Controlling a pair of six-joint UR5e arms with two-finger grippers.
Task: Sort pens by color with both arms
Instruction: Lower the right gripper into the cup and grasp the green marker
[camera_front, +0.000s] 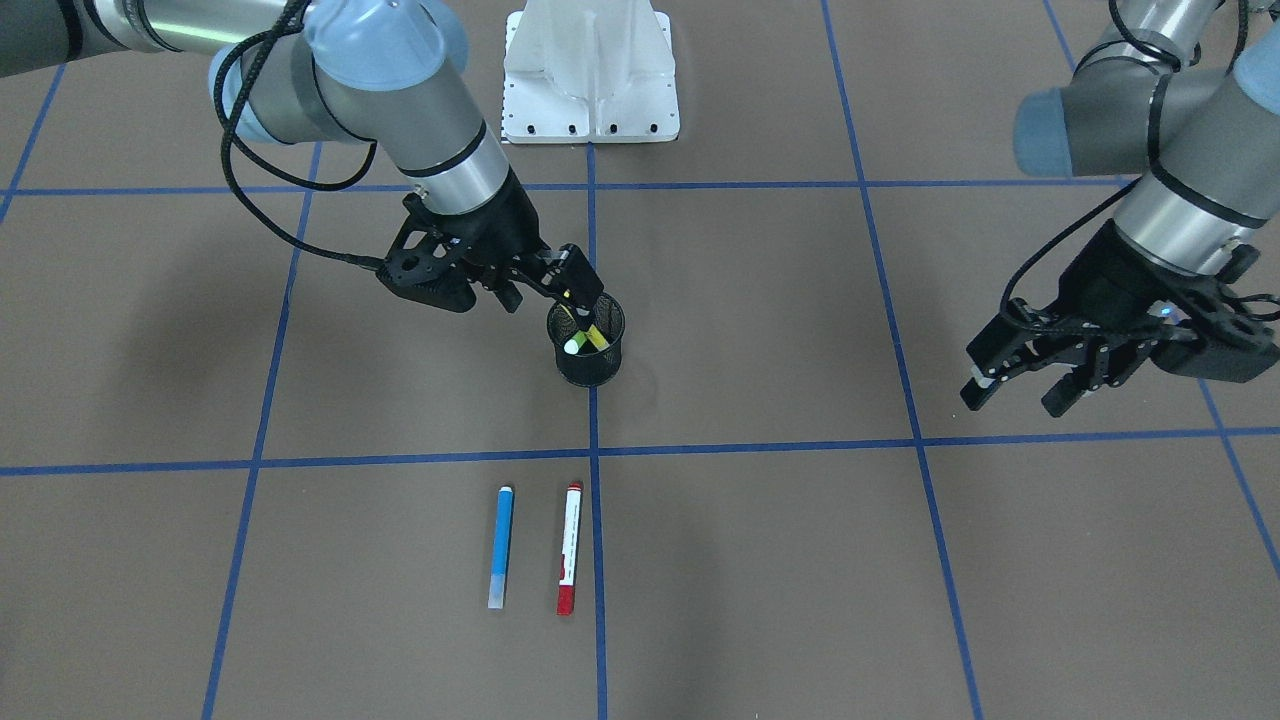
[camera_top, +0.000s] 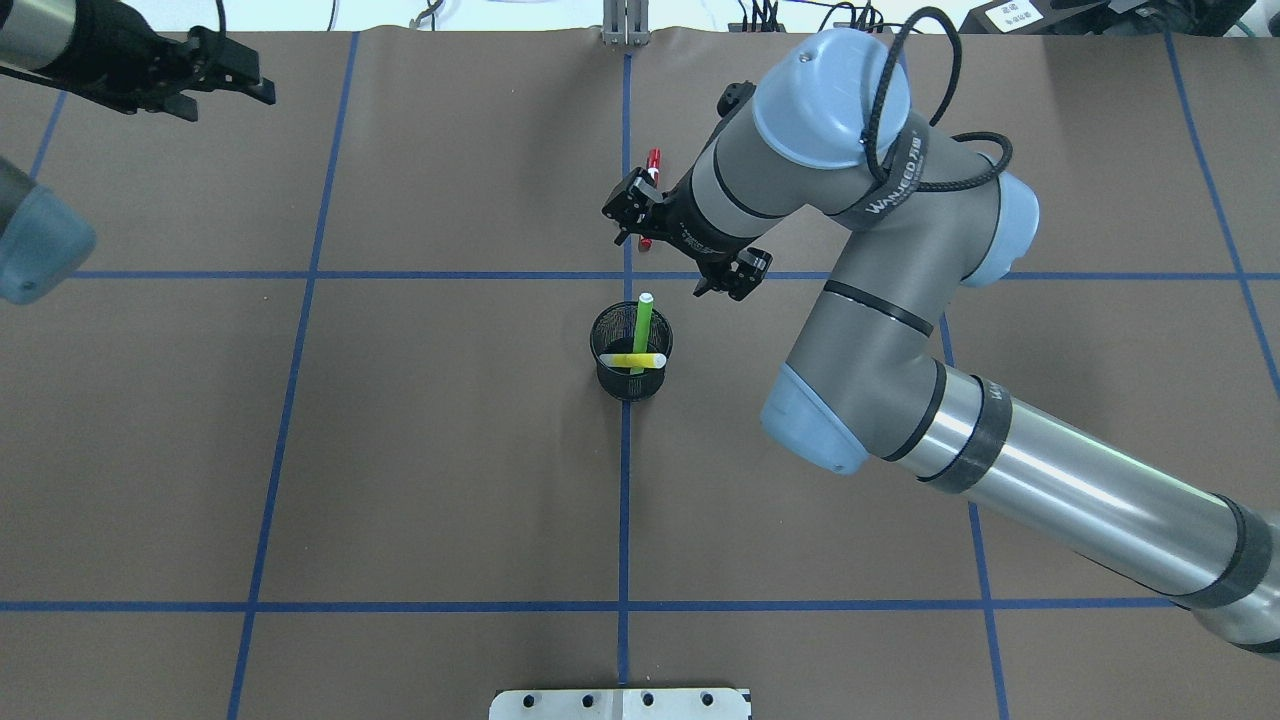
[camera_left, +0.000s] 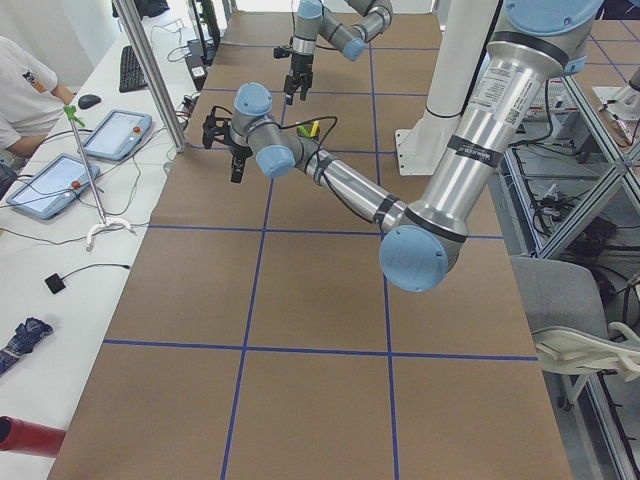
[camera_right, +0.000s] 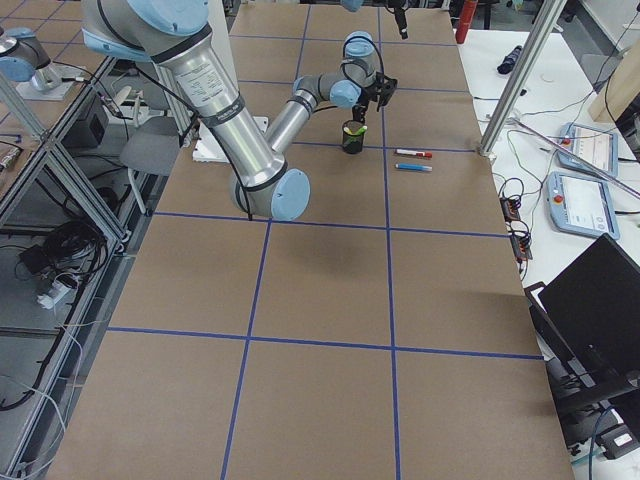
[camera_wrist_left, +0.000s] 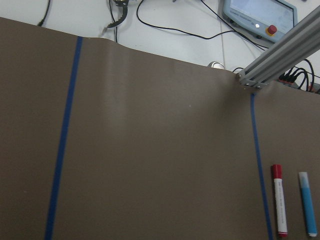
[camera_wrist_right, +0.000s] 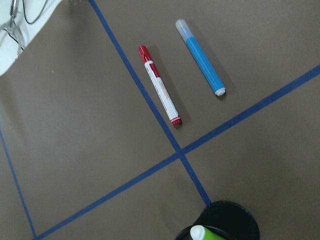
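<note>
The green pen (camera_top: 641, 325) and yellow pen (camera_top: 635, 360) lean inside the cup (camera_top: 630, 385). The right end effector (camera_front: 548, 290) hangs open and empty above its rim, probably to pick one. The blue pen (camera_front: 502, 545) and red pen (camera_front: 569, 560) lie side by side on the tabletop (camera_front: 800, 560). The left end effector (camera_front: 1018, 398) is open, well apart.

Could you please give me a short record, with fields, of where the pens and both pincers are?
cup: black mesh cup, upright
in cup: green pen, yellow pen
on table: blue pen and red pen, side by side, not touching
right pincer: open, empty, close by the cup's rim
left pincer: open, empty, far from the pens
</note>
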